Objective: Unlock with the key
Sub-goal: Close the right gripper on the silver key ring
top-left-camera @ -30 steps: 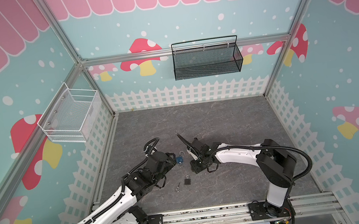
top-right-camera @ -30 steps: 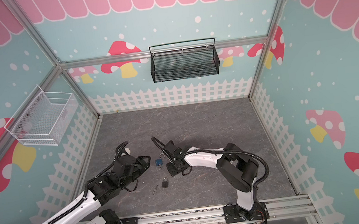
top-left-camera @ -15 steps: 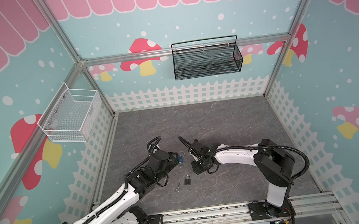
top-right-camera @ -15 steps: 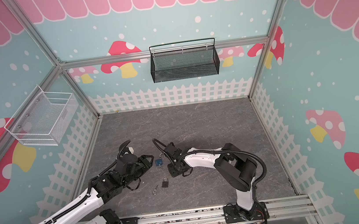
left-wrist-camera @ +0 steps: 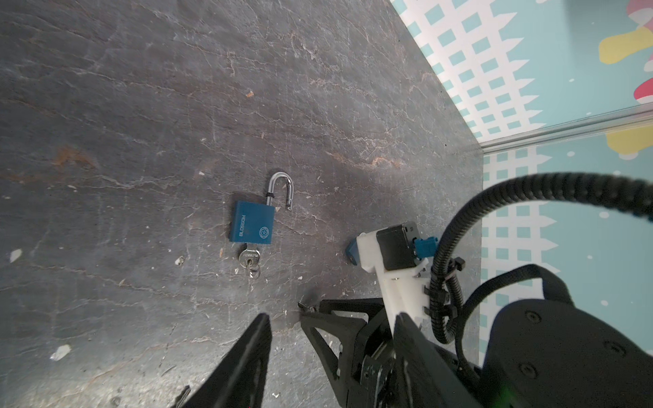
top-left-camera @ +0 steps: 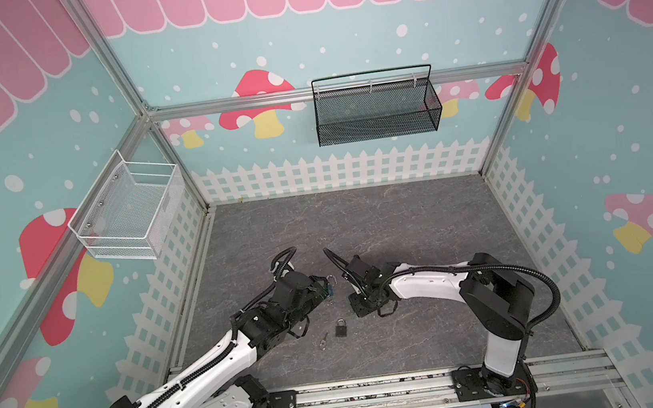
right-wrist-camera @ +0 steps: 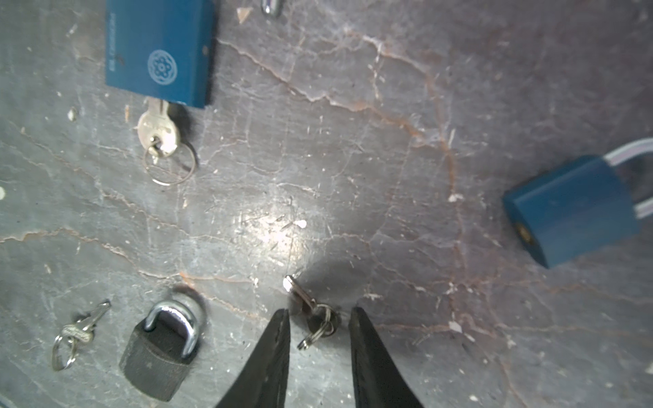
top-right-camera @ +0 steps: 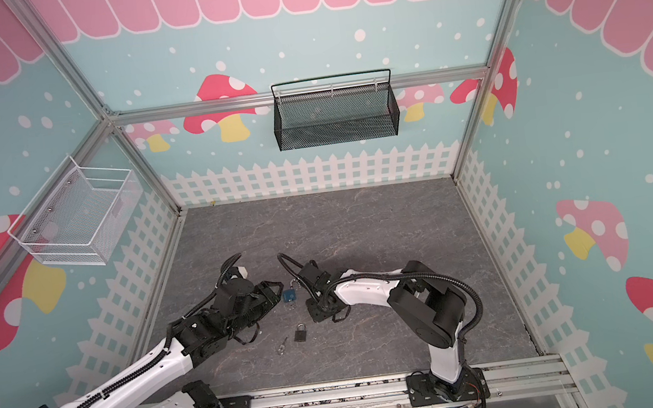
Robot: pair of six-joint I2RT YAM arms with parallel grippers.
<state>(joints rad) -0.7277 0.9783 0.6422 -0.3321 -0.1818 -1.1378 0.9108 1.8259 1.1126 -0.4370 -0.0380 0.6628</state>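
A blue padlock lies flat on the grey floor with its shackle swung open and a silver key in its keyhole; it shows in both top views between the two arms. My left gripper hovers open and empty just short of it. My right gripper points down at the floor, open, its fingers on either side of a small loose key on a ring, a narrow gap on each side. A second blue padlock lies closed beside it.
A black padlock and a bunch of keys lie nearer the front rail. A black mesh basket hangs on the back wall and a white wire basket on the left wall.
The right gripper's fingers have drawn closer together around the small loose key. The left gripper has edged slightly toward the blue padlock.
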